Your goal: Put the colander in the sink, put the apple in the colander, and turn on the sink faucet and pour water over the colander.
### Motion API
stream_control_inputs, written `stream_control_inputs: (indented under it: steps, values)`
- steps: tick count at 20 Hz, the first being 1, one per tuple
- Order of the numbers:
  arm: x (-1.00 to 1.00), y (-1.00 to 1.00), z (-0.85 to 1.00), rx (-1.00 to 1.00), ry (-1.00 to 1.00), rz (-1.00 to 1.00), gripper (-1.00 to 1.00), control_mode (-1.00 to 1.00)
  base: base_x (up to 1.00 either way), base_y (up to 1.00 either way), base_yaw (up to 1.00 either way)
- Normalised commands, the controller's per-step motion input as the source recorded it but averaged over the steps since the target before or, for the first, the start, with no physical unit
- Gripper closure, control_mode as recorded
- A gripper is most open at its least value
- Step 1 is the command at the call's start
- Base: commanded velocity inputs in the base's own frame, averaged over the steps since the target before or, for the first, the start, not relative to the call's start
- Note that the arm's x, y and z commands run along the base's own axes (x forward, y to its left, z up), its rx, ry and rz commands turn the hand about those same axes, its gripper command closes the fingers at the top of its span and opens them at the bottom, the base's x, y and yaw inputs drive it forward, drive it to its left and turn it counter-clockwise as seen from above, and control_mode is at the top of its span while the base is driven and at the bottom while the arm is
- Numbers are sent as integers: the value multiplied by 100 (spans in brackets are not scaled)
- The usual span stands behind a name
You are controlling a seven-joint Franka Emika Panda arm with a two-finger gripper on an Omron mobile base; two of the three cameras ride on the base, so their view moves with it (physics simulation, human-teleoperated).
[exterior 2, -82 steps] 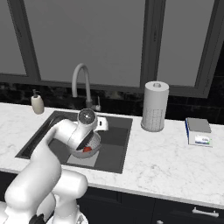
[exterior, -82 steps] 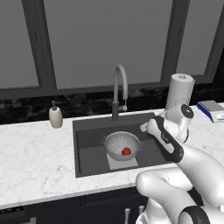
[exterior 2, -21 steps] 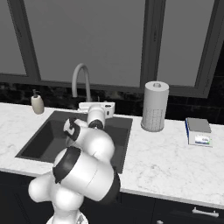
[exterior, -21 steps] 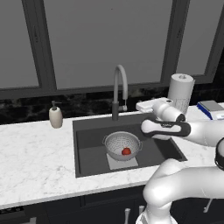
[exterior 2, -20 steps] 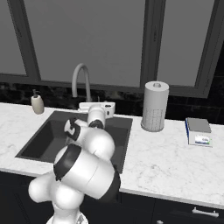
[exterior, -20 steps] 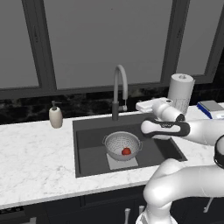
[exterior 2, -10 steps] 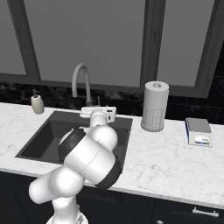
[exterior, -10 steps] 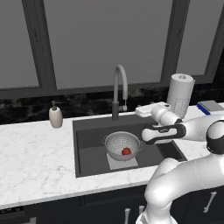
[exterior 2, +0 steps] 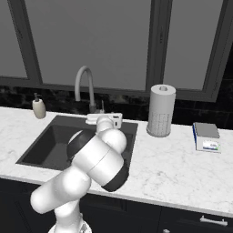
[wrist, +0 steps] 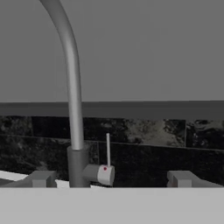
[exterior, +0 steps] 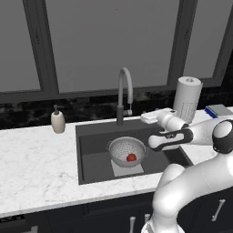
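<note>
Two fingers spread wide, the hand faces the sink faucet, holding nothing.

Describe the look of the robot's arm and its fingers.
The arm is glossy white with rounded, bulbous links and dark bands at the joints. Its hand is a pale flat block. The fingers are squarish and grey. No cables are visible.

Silvery perforated colander holds a red apple in the dark grey sink. Grey sink faucet, far; white marbled counter; soap dispenser, left, probably beige.
</note>
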Motion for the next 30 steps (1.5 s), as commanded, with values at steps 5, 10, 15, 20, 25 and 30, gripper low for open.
stream_control_inputs:
  steps: [5, 10, 15, 20, 25, 30]
  values:
    - [9, 2, -36, 0, 0, 0, -100, -100, 0, 0, 0]
    - [8, 0, -38, 0, 0, 0, -100, -100, 0, 0, 0]
    - [19, 0, -23, 0, 0, 0, -100, -100, 0, 0, 0]
    - [26, 0, -4, 0, 0, 0, -100, -100, 0, 0, 0]
    - [29, 1, 0, 0, 0, 0, -100, -100, 0, 0, 0]
    - [26, 8, 0, 0, 0, 0, -100, -100, 0, 0, 0]
